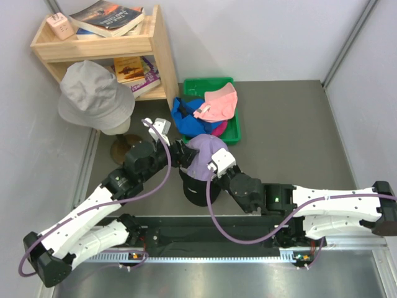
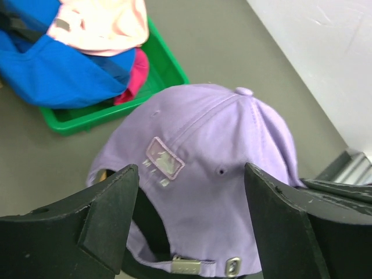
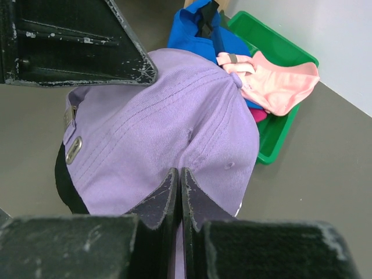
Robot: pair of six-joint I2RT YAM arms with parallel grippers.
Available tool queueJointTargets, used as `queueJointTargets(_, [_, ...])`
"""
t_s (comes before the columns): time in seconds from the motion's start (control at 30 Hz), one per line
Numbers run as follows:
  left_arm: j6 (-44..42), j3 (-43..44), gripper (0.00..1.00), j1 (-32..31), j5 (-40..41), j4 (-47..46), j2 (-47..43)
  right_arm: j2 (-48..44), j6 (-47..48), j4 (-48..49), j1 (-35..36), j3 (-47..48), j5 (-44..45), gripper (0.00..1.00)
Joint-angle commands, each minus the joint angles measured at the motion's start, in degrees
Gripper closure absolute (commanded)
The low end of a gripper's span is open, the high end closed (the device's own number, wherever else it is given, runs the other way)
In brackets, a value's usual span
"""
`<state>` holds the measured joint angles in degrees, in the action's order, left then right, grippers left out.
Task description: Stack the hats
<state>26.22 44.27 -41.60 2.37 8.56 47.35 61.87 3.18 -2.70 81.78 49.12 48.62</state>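
The lavender hat (image 1: 203, 149) sits on top of the black hat (image 1: 197, 189) in the middle of the table. My right gripper (image 3: 181, 171) is shut on a fold of the lavender hat (image 3: 163, 122) at its near side. The black hat (image 3: 64, 180) shows under its rim. My left gripper (image 2: 190, 174) is open, its fingers straddling the back of the lavender hat (image 2: 203, 151) near the strap buckle. The blue hat (image 1: 189, 115), pink hat (image 1: 220, 102) and magenta hat (image 1: 218, 129) lie piled in the green tray (image 1: 208, 84).
A wooden shelf (image 1: 158, 43) with books stands at the back left. In front of it a grey bucket hat (image 1: 93, 96) rests on a stand. Walls close in on the left, back and right.
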Motion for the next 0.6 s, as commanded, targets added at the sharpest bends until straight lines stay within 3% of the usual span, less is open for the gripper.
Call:
queueJointTargets(0.0, [1.1, 2.8, 0.23, 0.1, -4.3, -6.2, 0.6, 0.3, -0.9, 1.7, 1.2, 0.2, 1.4, 1.00])
queueJointTargets(0.4, [2.0, 3.3, 0.26, 0.0, -7.1, -7.6, 3.1, 1.3, -0.9, 1.7, 1.3, 0.4, 1.6, 1.00])
queueJointTargets(0.57, [1.4, 4.1, 0.35, -0.1, -8.0, -7.2, 5.4, 1.4, -0.8, 1.7, 1.4, 0.5, 1.5, 1.00])
